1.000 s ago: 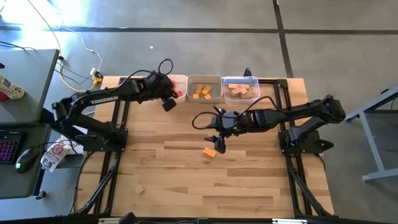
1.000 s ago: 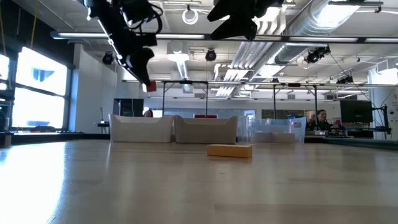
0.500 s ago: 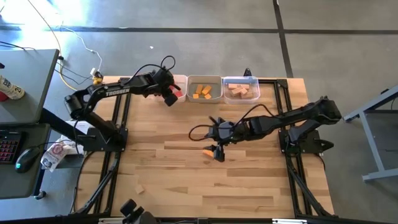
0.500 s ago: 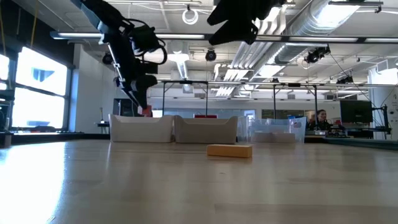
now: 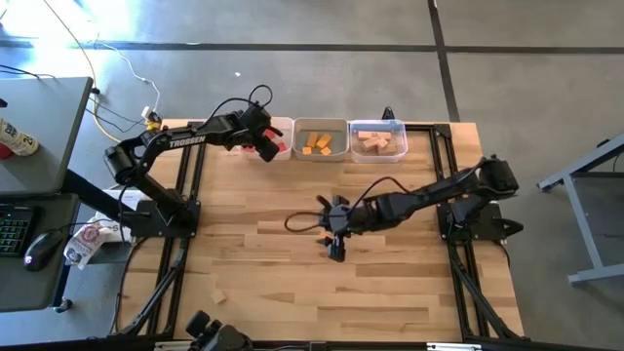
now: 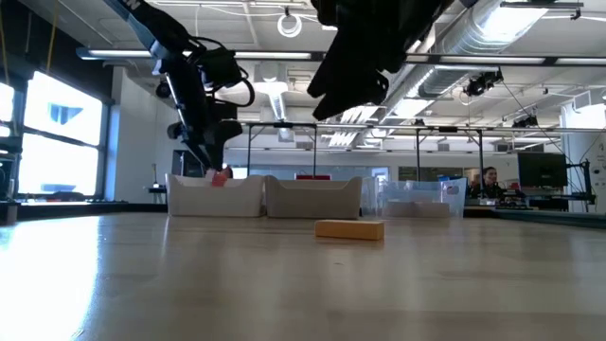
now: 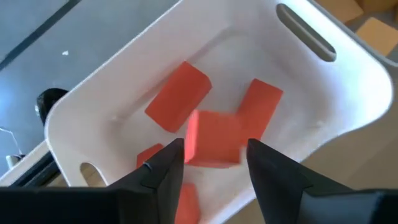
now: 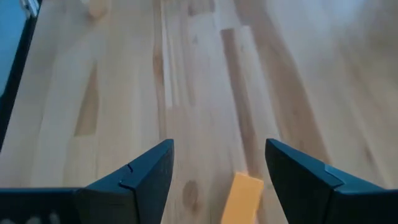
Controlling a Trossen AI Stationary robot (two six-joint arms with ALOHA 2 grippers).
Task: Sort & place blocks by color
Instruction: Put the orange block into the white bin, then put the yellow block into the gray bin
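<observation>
My left gripper [image 5: 265, 148] hangs over the white bin [image 5: 283, 126] at the table's far edge, opening to let go of a red block [image 7: 213, 139]. More red blocks [image 7: 179, 96] lie on that bin's floor. In the low view this block [image 6: 220, 176] shows at the height of the bin's rim. My right gripper [image 5: 335, 248] is open above the table's middle. An orange-yellow bar [image 8: 242, 196] lies flat on the wood below and between its fingers, untouched. The bar [image 6: 349, 228] also shows in the low view. My left gripper is releasing the red block from between its two fingers. The fingers come from above, slanting down into the white bin. The block is still clear of the red blocks on the bin's floor.
Beside the white bin stand a middle bin [image 5: 321, 125] with orange-yellow blocks and a clear bin [image 5: 376, 127] with pale wooden ones. A pale block [image 5: 218, 295] lies near the table's near left corner. Bare wood surrounds the bar. Cables loop above both arms.
My left gripper has carried the red block toward the table's far edge and down, until it hangs over the white bin at rim height. My right gripper has moved toward the near edge and lower, ending over the orange-yellow bar, which has stayed in place.
</observation>
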